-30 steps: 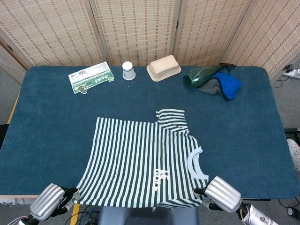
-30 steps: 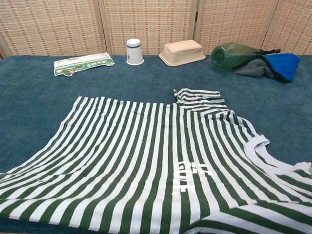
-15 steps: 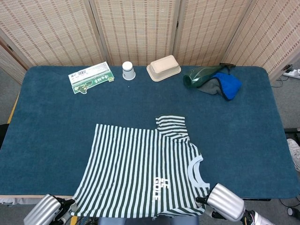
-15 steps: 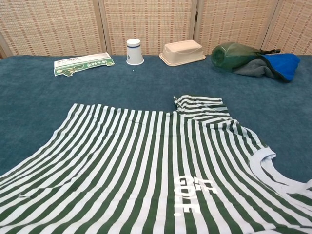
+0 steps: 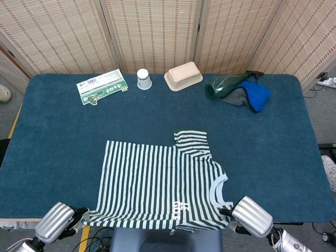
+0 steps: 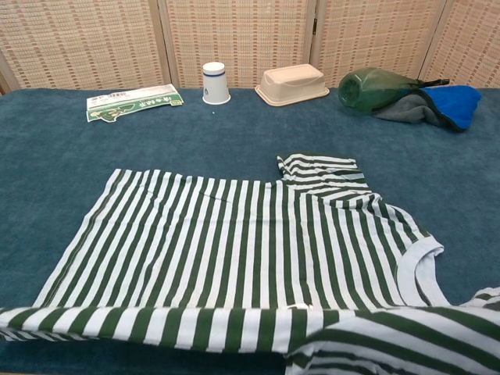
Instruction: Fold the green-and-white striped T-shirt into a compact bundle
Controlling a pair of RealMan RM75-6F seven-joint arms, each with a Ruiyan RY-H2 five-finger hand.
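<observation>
Covered in dark blue cloth, the table, carrying everything else. Spread flat across its near half, the green-and-white striped T-shirt, neck opening toward the right, one short sleeve poking out on the far side, near edge held up in the air between the two hands above the table's front edge, seen plainly in the chest view as a strip crossing the stripes. At the near left corner of that edge, the left hand, dark fingers gripping the cloth, grip too hidden under the silver wrist cuff to tell how closed. At the near right corner, just below the collar, the right hand, likewise holding the shirt's edge, fingers mostly out of sight, state not readable. Neither hand visible in the chest view. Along the far edge, well apart from the shirt: a blue and grey cloth bunched against a dark green bottle lying on its side; a beige lidded food container, shut, contents unseen; a flat green-and-white carton; a white paper cup standing upside down.
</observation>
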